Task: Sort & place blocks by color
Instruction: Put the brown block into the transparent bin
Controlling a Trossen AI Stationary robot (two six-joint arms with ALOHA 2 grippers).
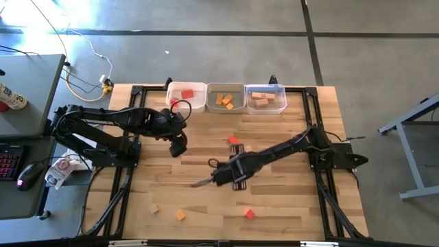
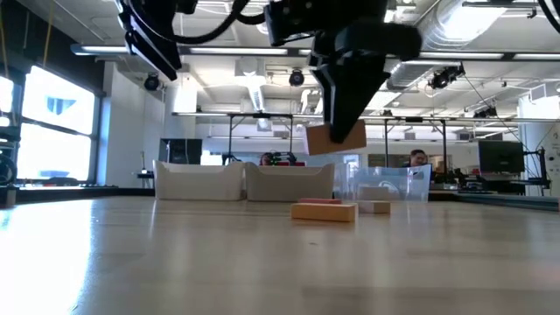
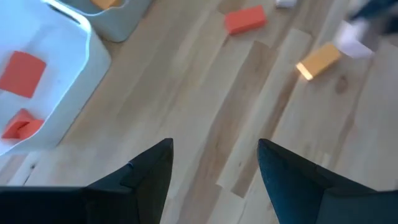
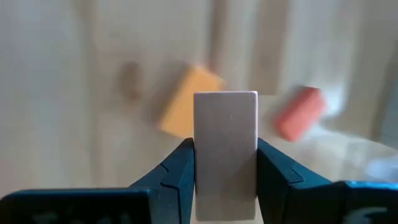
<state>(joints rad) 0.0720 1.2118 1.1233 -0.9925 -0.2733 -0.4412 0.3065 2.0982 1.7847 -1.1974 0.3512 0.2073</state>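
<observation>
My right gripper (image 4: 225,180) is shut on a plain pale wood block (image 4: 225,146), held above the middle of the table (image 1: 233,173). In the low view that block (image 2: 337,138) hangs clear of the tabletop. Below it, an orange-yellow block (image 4: 186,102) and a red block (image 4: 300,112) lie flat on the wood. My left gripper (image 3: 214,168) is open and empty over bare table near the white bin (image 1: 186,96), which holds red blocks (image 3: 22,73). More blocks lie near the table's near edge: pale (image 1: 153,208), orange (image 1: 180,215) and red (image 1: 250,214). My right gripper pinches the pale wood block between its two fingers (image 4: 177,171), on two opposite long sides (image 4: 199,155). The fingers come from above, pointing down. The block is lifted clear of the table, its free end (image 2: 337,144) sticking out below the fingertips.
Three bins stand in a row at the far edge: the white one, a grey one (image 1: 226,97) with orange blocks and a clear one (image 1: 265,98) with pale blocks. A red block (image 1: 235,140) lies mid-table. A desk with a keyboard and mouse stands left of the table.
</observation>
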